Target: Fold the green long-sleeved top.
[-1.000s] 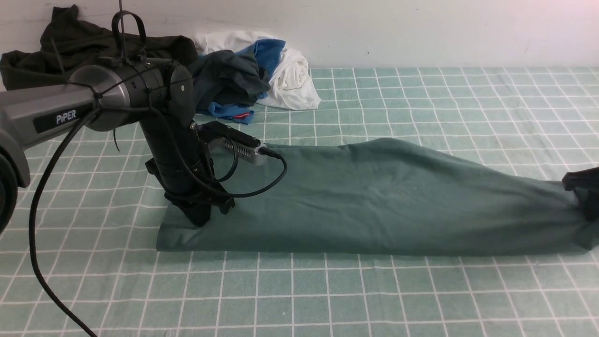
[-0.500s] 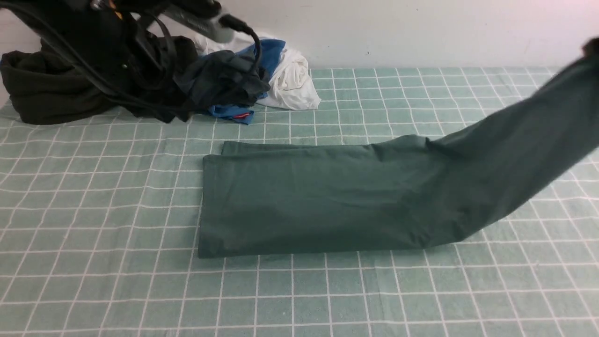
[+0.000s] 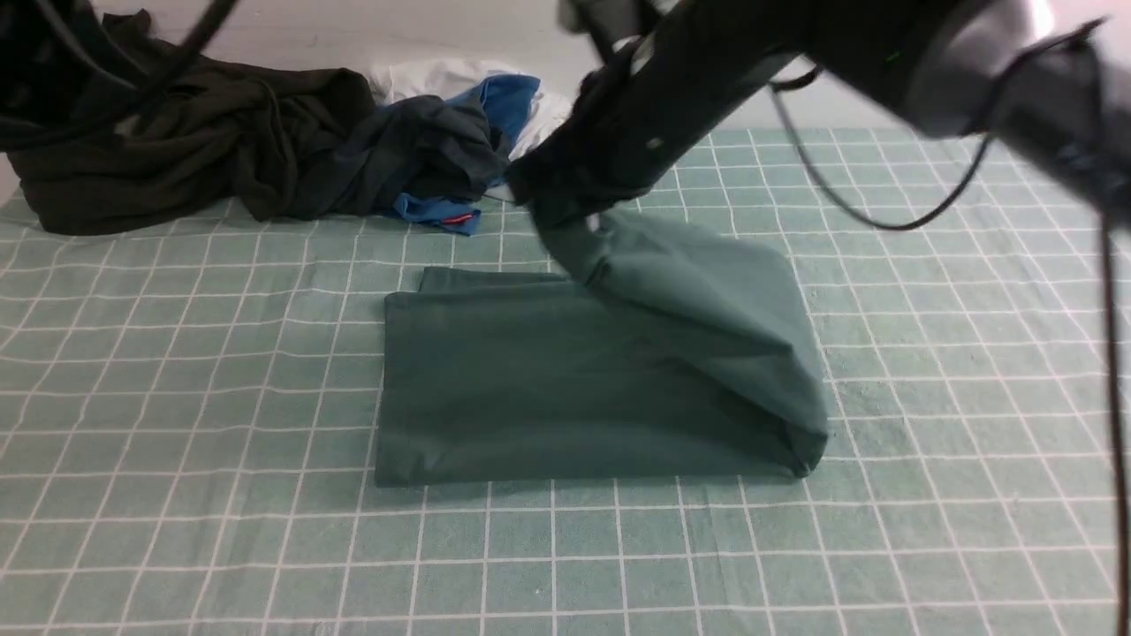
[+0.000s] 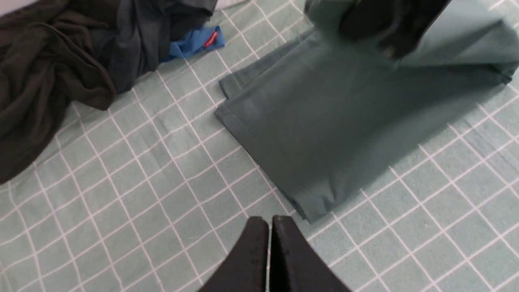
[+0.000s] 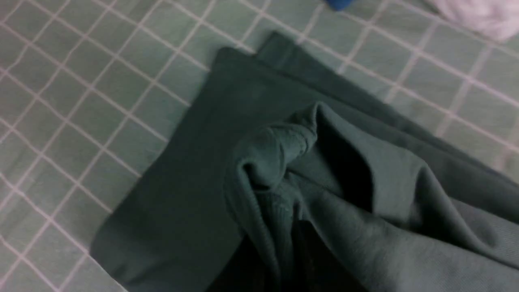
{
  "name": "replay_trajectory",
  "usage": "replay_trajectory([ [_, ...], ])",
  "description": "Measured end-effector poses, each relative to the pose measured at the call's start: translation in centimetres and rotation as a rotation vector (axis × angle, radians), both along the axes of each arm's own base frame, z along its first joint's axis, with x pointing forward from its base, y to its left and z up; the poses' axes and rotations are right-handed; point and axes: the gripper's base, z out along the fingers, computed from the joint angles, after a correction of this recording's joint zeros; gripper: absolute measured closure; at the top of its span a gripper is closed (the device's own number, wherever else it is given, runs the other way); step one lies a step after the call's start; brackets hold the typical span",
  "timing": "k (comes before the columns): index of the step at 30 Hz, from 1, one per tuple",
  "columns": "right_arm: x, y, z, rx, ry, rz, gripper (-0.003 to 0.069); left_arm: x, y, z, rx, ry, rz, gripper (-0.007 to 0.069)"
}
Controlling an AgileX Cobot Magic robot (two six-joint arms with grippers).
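The right arm is black with a grey metallic joint and thin black cables. The left end effector has two tapered black fingers.

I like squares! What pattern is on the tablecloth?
Pale green tablecloth with white grid lines; best in the front view.

The sage-green long-sleeved top lies folded flat, its right end raised and doubled over.

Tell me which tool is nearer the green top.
Right. The right tool grips the green top by its raised end; the left tool hangs shut beyond its corner, not touching.
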Motion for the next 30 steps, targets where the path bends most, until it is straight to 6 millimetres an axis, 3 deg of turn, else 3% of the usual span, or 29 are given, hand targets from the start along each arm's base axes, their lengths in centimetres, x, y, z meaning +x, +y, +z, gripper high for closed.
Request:
replay_trajectory([
  [2, 0.2, 2.1, -2.5, 0.010, 0.038, 0.011, 0.0625, -1.3, 0.4, 0.4, -0.011, -0.025, 0.009, 0.0627],
  [5, 0.3, 4.0, -4.7, 0.023, 0.069, 0.020, 0.0625, -3.1, 0.9, 0.2, -0.015, -0.038, 0.016, 0.0627],
  [9, 0.4, 5.6, -7.3, 0.039, 0.104, 0.028, 0.0615, -5.5, 1.6, -1.7, 0.001, -0.018, 0.023, 0.0627],
  [13, 0.4, 5.8, -7.5, 0.060, 0.120, 0.026, 0.0557, -6.8, 2.0, -3.4, 0.023, 0.011, 0.030, 0.0627],
  [15, 0.4, 5.9, -6.9, 0.066, 0.122, 0.032, 0.0485, -7.5, 2.3, -4.1, 0.034, 0.016, 0.035, 0.0627],
  [16, 0.3, 5.6, -6.2, 0.050, 0.123, 0.041, 0.0412, -8.1, 2.5, -4.8, 0.038, 0.023, 0.040, 0.0627],
  [19, 0.2, 4.1, -4.5, -0.079, 0.103, 0.056, 0.0292, -9.5, 2.9, -5.6, 0.032, 0.012, 0.047, 0.0627],
  [23, 0.6, 2.4, -4.1, -0.231, 0.048, 0.020, 0.0243, -11.0, 3.2, -6.5, 0.019, -0.004, 0.055, 0.0627],
  [25, 1.0, 2.0, -4.8, -0.279, 0.041, -0.004, 0.0235, -11.5, 3.4, -7.2, 0.013, -0.007, 0.061, 0.0627],
  [30, 0.1, 4.3, -10.7, -0.337, 0.161, 0.052, 0.0232, -12.0, 3.5, -9.9, 0.020, 0.044, 0.073, 0.0627],
])
